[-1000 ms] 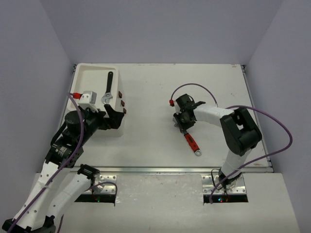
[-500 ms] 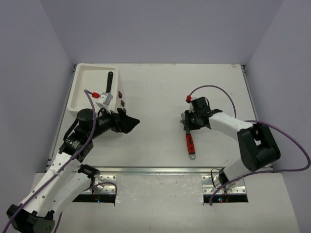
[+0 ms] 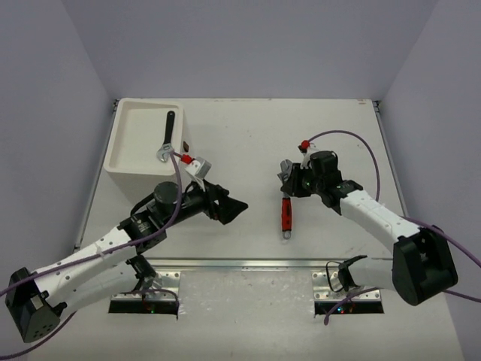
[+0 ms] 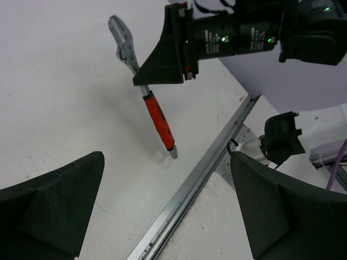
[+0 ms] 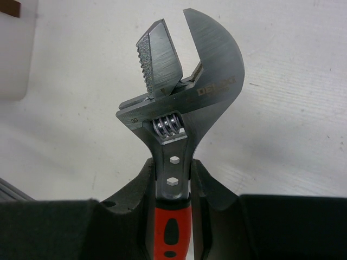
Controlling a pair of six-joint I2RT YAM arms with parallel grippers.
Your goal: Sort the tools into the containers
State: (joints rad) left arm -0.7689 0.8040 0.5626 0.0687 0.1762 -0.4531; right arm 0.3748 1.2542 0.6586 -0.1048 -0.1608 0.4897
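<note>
The red-handled adjustable wrench (image 3: 286, 213) is held by its neck in my shut right gripper (image 3: 290, 186), mid-table. The silver head points away from the arm and the red handle hangs toward the near edge. The right wrist view shows the wrench (image 5: 181, 103) clamped between both fingers of that gripper (image 5: 173, 181). My left gripper (image 3: 230, 204) is open and empty, left of the wrench and pointing at it. In the left wrist view the wrench (image 4: 159, 120) lies ahead of that gripper (image 4: 168, 216). A black wrench (image 3: 169, 129) lies in the tray top of the white box (image 3: 114, 147) at far left.
A metal rail (image 3: 248, 262) runs along the table's near edge and also shows in the left wrist view (image 4: 200, 179). Purple cables loop over both arms. Lilac walls close in the table on three sides.
My left arm has swung away from the white box to the middle of the table, open. My right gripper has risen with the wrench, its handle still toward the near edge.
</note>
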